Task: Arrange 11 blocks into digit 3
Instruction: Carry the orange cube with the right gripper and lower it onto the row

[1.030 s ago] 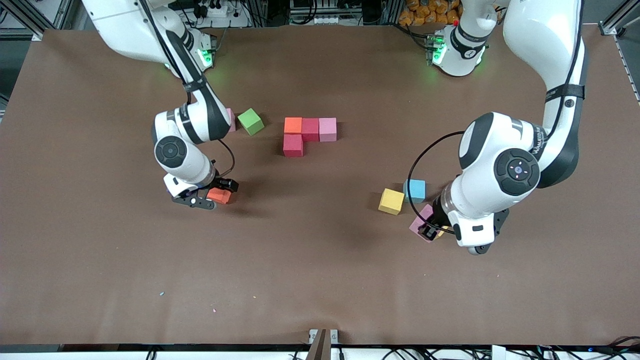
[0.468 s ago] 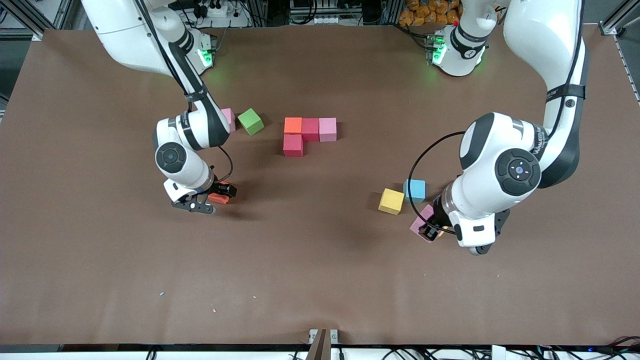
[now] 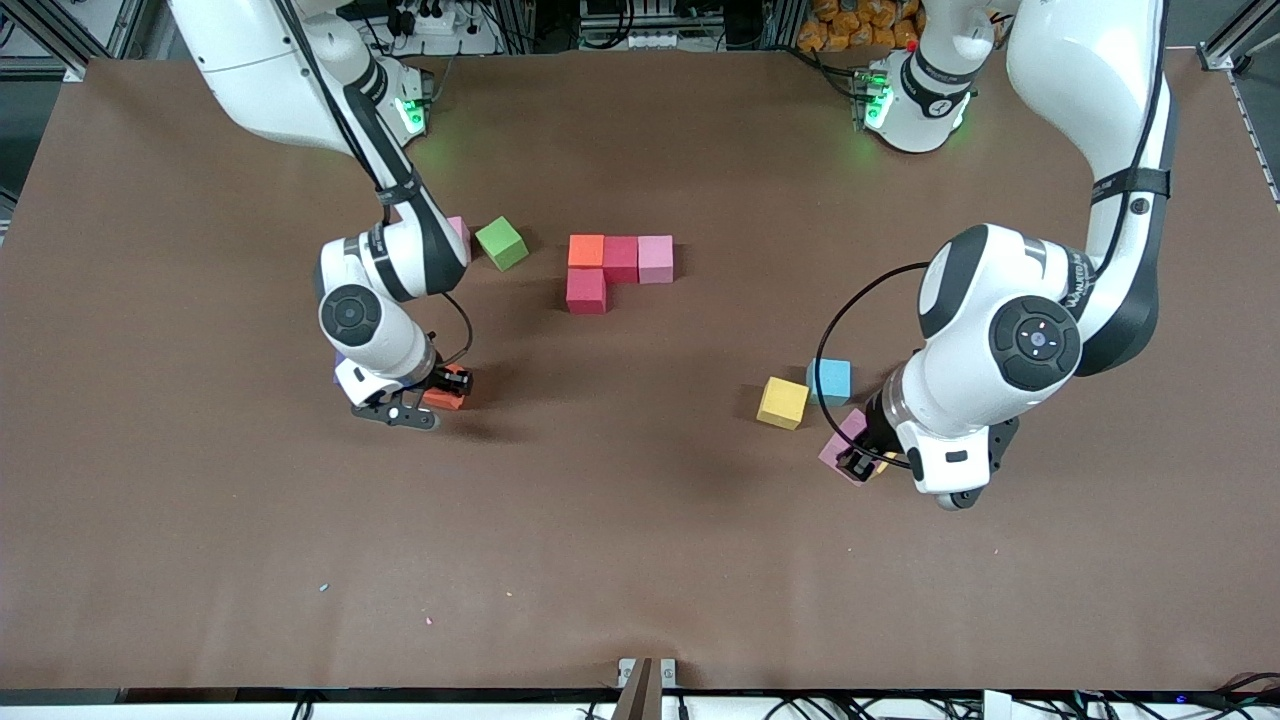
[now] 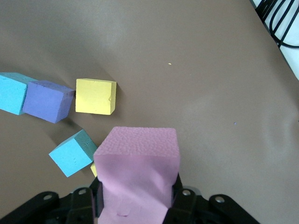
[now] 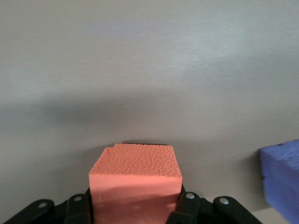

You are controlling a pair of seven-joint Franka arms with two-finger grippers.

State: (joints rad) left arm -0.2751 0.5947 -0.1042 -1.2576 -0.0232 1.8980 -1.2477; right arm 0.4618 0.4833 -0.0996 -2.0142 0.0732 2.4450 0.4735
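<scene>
My right gripper [image 3: 440, 388] is closing on an orange block [image 3: 443, 397] [image 5: 134, 175] low at the table, toward the right arm's end. My left gripper [image 3: 858, 462] [image 4: 137, 198] is shut on a pink block [image 3: 843, 438] [image 4: 138, 161] beside a yellow block [image 3: 782, 402] and a cyan block [image 3: 829, 381]. Mid-table, orange [image 3: 586, 250], crimson [image 3: 620, 258] and pink [image 3: 655, 258] blocks form a row, with another crimson block [image 3: 586, 291] touching the orange one on its nearer side. The left wrist view also shows purple [image 4: 48, 101], yellow [image 4: 96, 96] and two cyan blocks [image 4: 72, 152].
A green cube [image 3: 501, 243] lies beside the row, toward the right arm's end. Another pink block [image 3: 459, 232] sits next to it, half hidden by the right arm. A purple block [image 5: 280, 177] lies close to the right gripper.
My right gripper is closing on the orange block, and that arm has shifted slightly. The left arm and its pink block have not moved.
</scene>
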